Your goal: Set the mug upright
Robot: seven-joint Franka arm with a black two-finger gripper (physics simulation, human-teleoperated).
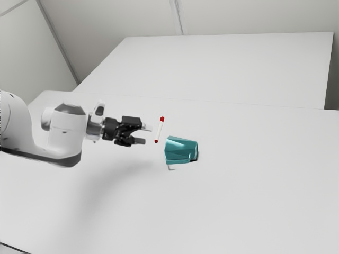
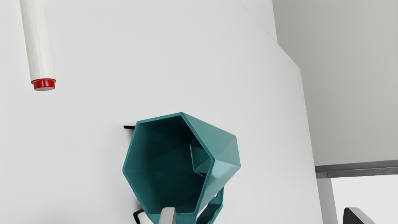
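Observation:
In the exterior view the teal faceted mug (image 1: 180,150) lies tipped over on the table, on the far side of the marker from the arm. The black gripper (image 1: 142,134) is held above the table on the arm's side of the mug, its fingers apart with nothing between them. In the wrist view the mug (image 2: 225,143) shows its hollow mouth toward the camera, with its handle (image 2: 214,207) at its side. One fingertip of the open gripper (image 2: 259,214) overlaps the mug's rim in that view; whether they touch I cannot tell.
A white marker (image 1: 160,129) with red ends is near the mug, between it and the hand in the exterior view; the same marker (image 2: 37,40) appears in the wrist view. Thin dark pieces (image 2: 137,214) stick out beside the mug. The white table (image 1: 254,185) extends around them.

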